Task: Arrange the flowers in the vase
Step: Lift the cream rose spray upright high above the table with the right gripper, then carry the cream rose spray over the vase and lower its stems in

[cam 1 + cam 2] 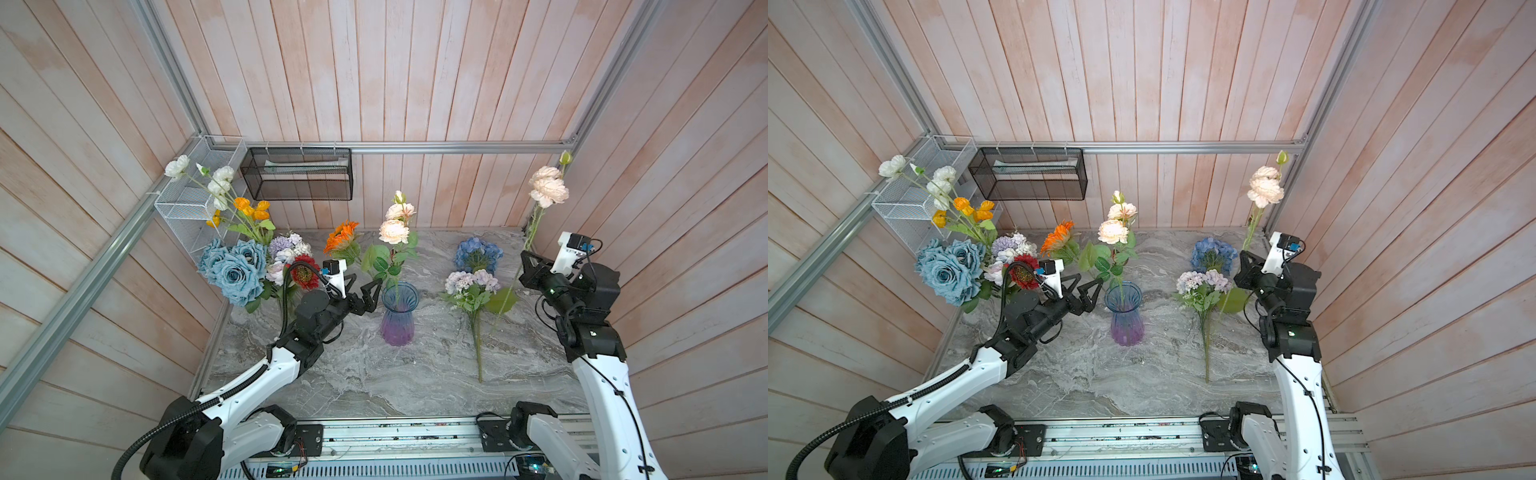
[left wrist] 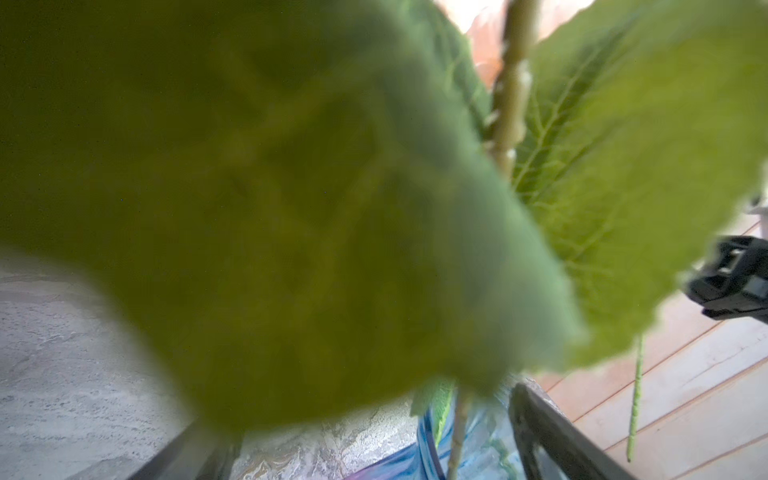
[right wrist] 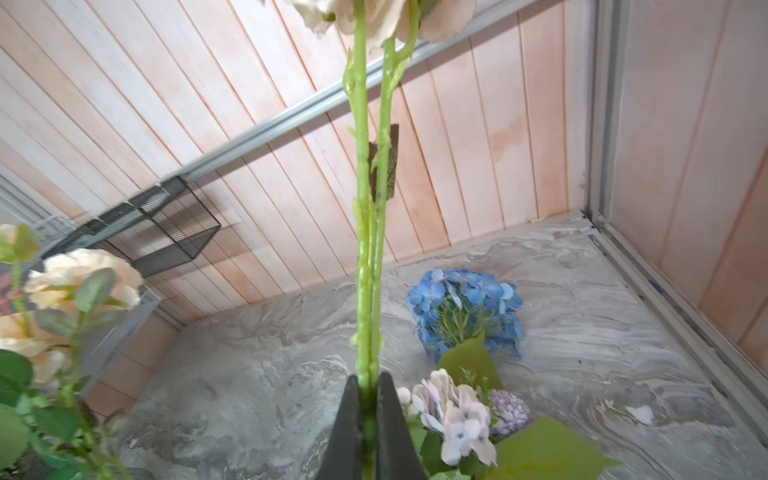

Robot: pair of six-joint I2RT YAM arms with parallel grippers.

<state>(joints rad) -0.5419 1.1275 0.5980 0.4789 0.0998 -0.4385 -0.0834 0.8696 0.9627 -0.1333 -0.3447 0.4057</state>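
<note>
Green leaves (image 2: 291, 208) of the peach rose spray (image 1: 394, 232) standing in the ribbed blue-violet glass vase (image 1: 397, 320) crowd the left fingers (image 1: 374, 286), spread wide (stem just beyond their tips). Right fingers (image 3: 345, 428) clamp another peach rose stem (image 3: 363, 249), blooms uppermost, over the grey marble worktop (image 1: 374, 374).

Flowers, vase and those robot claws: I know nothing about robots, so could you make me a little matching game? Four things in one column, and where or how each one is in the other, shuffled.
Things:
1. vase
2. blue hydrangea
3. lilac-white spray
4. left gripper

Place or state:
a. lying flat on the table, long stem pointing toward the front
b. open, beside the vase's rim
c. has one peach rose stem standing in it
d. lying farthest back on the table

Pairs: 1-c, 2-d, 3-a, 4-b
</note>
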